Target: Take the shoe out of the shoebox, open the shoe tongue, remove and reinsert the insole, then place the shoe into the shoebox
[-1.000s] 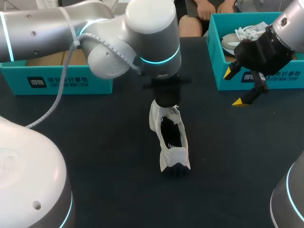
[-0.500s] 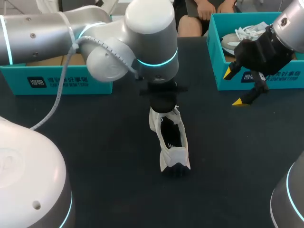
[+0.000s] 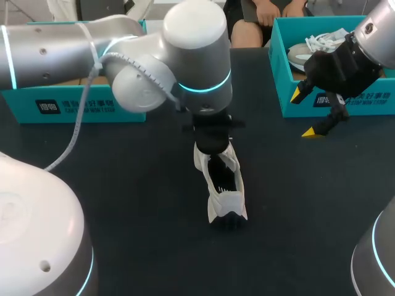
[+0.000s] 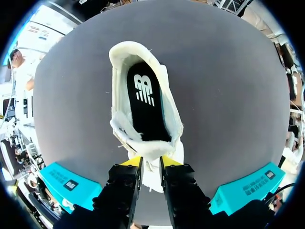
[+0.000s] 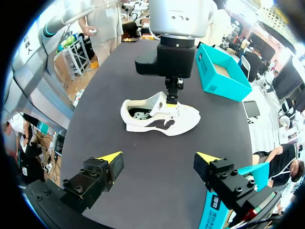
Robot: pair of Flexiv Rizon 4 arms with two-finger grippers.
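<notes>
Grips the shoe tongue (image 4: 150, 151) in the narrowed left end effector (image 4: 151, 164), holds the right end effector (image 5: 157, 164) wide open beside the shoebox (image 3: 352, 102).

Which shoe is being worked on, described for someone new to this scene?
On the dark table, between the teal left box and right box, a white shoe lies alone at the middle. Its black insole shows, and the left pincer grips its tongue; the other shoe sits inside the right box.

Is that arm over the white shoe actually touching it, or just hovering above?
Touching. The left wrist view shows the left gripper closed on the tongue of the shoe, with the white fabric pinched between both yellow tips.
</notes>
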